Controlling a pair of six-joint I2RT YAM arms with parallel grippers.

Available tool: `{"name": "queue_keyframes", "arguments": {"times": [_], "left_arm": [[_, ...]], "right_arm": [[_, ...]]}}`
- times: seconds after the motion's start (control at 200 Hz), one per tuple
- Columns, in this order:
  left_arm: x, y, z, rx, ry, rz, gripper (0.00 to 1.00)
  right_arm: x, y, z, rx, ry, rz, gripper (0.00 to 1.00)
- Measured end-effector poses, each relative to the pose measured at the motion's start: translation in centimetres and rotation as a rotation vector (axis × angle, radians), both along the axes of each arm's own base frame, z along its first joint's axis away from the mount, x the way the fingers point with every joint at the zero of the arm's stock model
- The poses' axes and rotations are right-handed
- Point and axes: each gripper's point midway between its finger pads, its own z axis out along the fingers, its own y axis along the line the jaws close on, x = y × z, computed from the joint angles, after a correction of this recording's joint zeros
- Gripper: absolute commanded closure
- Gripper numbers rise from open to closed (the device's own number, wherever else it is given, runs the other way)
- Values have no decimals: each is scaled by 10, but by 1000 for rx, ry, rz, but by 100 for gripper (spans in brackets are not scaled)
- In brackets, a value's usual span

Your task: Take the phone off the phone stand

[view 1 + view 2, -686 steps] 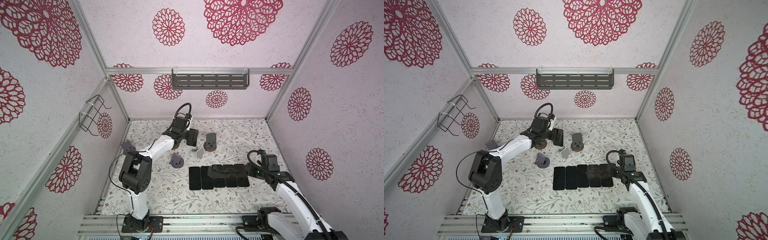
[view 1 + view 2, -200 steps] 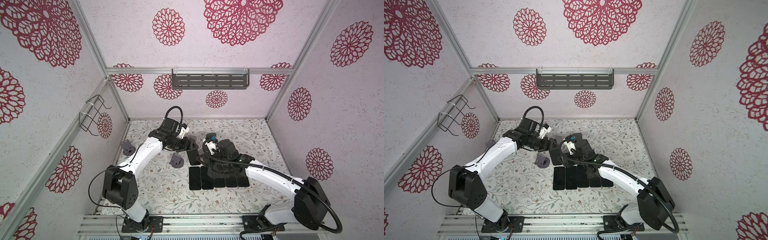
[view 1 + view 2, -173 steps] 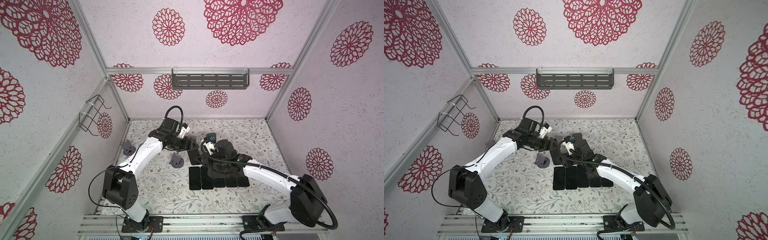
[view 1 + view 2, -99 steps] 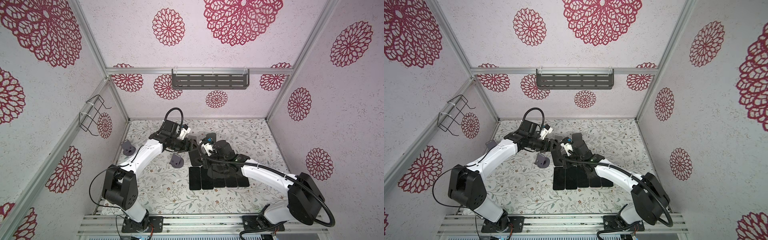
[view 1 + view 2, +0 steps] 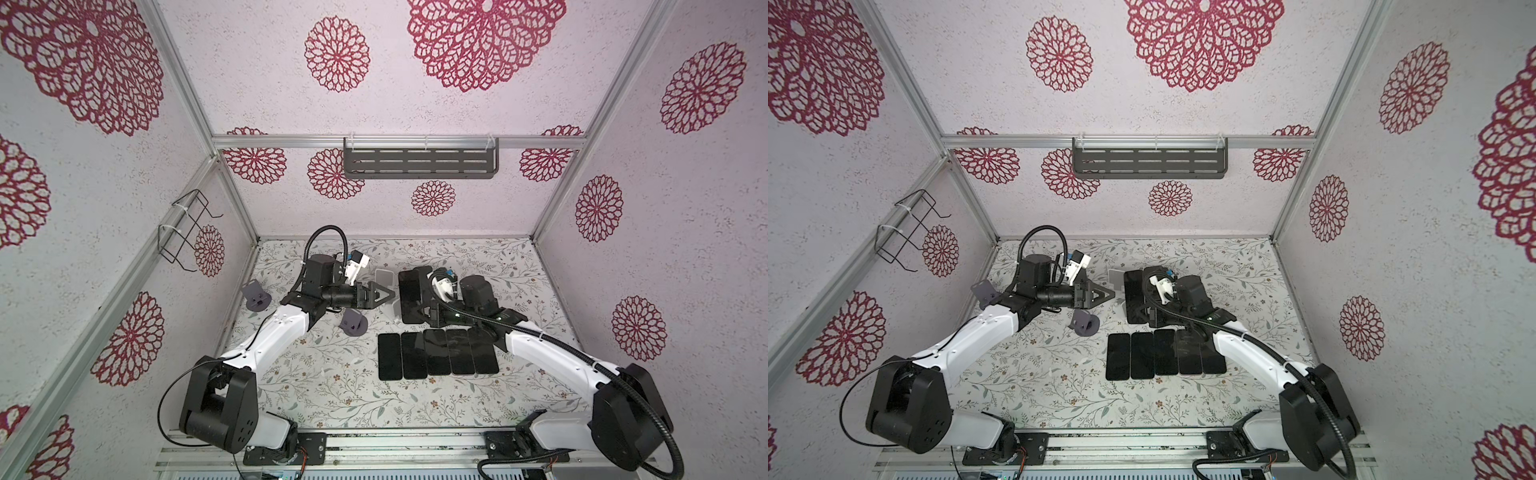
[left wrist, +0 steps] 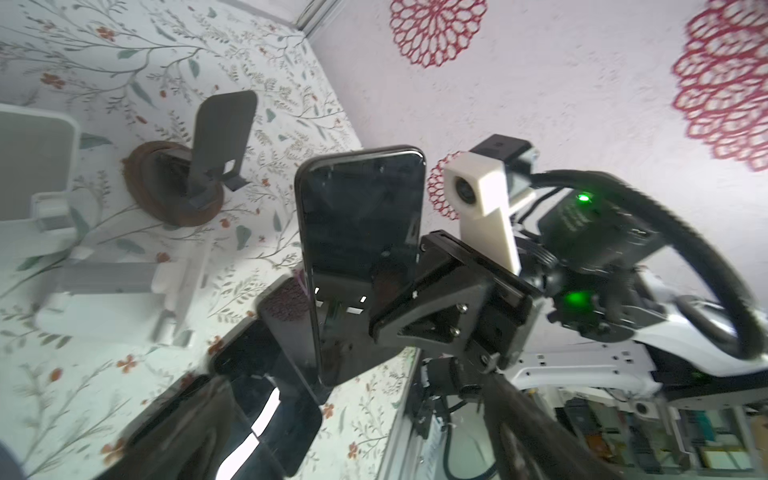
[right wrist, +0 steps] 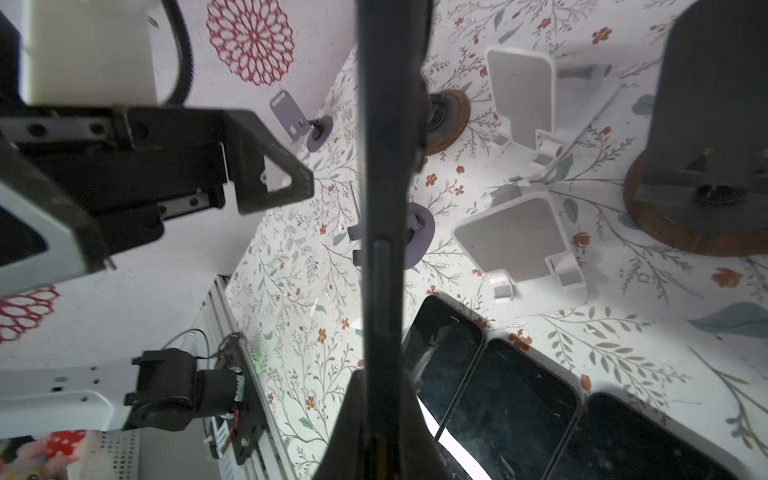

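Gap between left gripper (image 5: 384, 294) tips and upright phone (image 5: 410, 291) narrow. Left gripper jaws spread wide, nothing between. Phone clamped in right gripper (image 6: 388, 301), walling off that side. White stand (image 5: 383, 276) just behind gap, dark stand (image 6: 226, 137) further back. Purple stand (image 5: 354, 325) just beside left gripper, front side. Row of phones (image 5: 436, 353) flat, covers middle of table (image 5: 332, 399); bare in front of row and at back right.
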Motion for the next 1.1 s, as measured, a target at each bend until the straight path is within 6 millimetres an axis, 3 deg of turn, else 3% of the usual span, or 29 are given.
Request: {"name": "queue_keyframes", "arguments": {"times": [0.105, 0.37, 0.535, 1.021, 1.101], "left_arm": [[-4, -2, 0, -41, -13, -10, 26], [-6, -15, 17, -147, -72, -49, 34], [-8, -30, 13, -177, -67, -95, 40], [-1, -43, 18, -387, -32, -163, 93], [-2, -43, 22, -415, -39, -178, 100]], "right_arm": [[0, -5, 10, 40, -4, 11, 100], [-19, 5, 24, 157, 20, 125, 100], [-24, 9, 33, 208, 12, 168, 100], [-28, 18, 35, 275, 19, 252, 100], [-28, 18, 38, 283, 11, 262, 95]]}}
